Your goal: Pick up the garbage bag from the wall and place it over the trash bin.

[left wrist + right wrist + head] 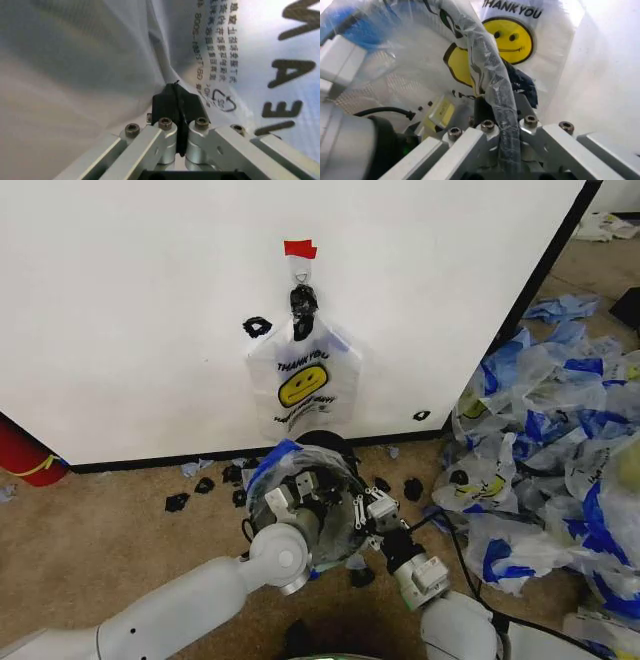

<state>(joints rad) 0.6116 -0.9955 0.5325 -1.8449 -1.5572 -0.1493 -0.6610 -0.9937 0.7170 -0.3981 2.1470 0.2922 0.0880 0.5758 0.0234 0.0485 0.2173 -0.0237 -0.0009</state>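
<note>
One garbage bag point(303, 385) with a yellow smiley hangs from a black clip point(303, 300) under red tape on the white wall point(150, 300). A second garbage bag point(285, 465) with a blue handle is spread over the black trash bin point(335, 442) just below it. My left gripper point(305, 492) is at the bin's mouth. Its black pads point(170, 105) are shut together against the bag's film point(90, 75). My right gripper point(365, 508) is at the bin's right side, shut on a twisted strand of the bag point(487, 63). Beyond the strand is the hanging bag's smiley point(512, 35).
A big heap of blue and white bags point(560, 450) covers the floor on the right. Black scraps point(205, 485) lie along the wall's base strip. A red rounded object point(25, 455) sits at far left. The brown carpet on the left is open.
</note>
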